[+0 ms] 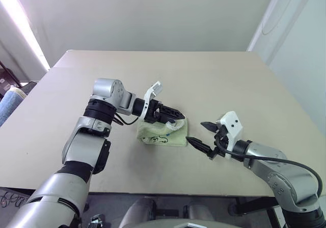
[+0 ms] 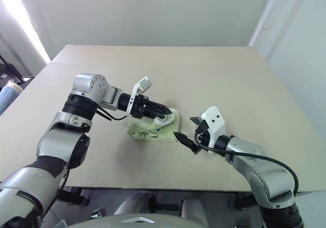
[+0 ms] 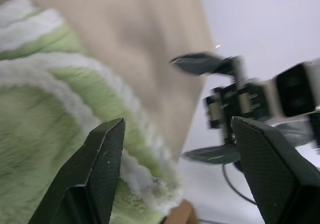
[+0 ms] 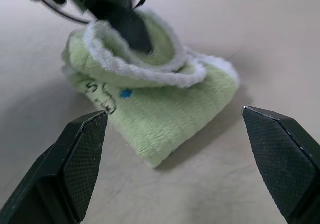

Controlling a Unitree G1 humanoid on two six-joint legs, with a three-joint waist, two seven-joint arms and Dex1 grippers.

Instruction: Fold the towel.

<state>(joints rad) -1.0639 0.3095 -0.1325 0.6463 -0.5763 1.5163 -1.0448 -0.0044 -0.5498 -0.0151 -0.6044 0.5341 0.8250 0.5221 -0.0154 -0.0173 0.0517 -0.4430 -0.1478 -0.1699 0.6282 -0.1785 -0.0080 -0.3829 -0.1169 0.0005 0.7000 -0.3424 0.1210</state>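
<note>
Left eye view shows the wide beige counter [image 1: 229, 85] carrying the towel [image 1: 162, 134], a light lime-green terry cloth folded into a small thick wad near the middle of the near edge; its white stitched edging curls up in a loose ring on top, and a dark scribble with a small blue mark sits on the near face; the left gripper [image 1: 172, 113] hangs over the upper fold, black fingers apart, and whether a fingertip touches the cloth cannot be told; the right gripper [image 1: 200, 135] sits just beside the towel's right end, fingers spread wide, holding nothing; the towel's far side is hidden behind the left gripper.
</note>
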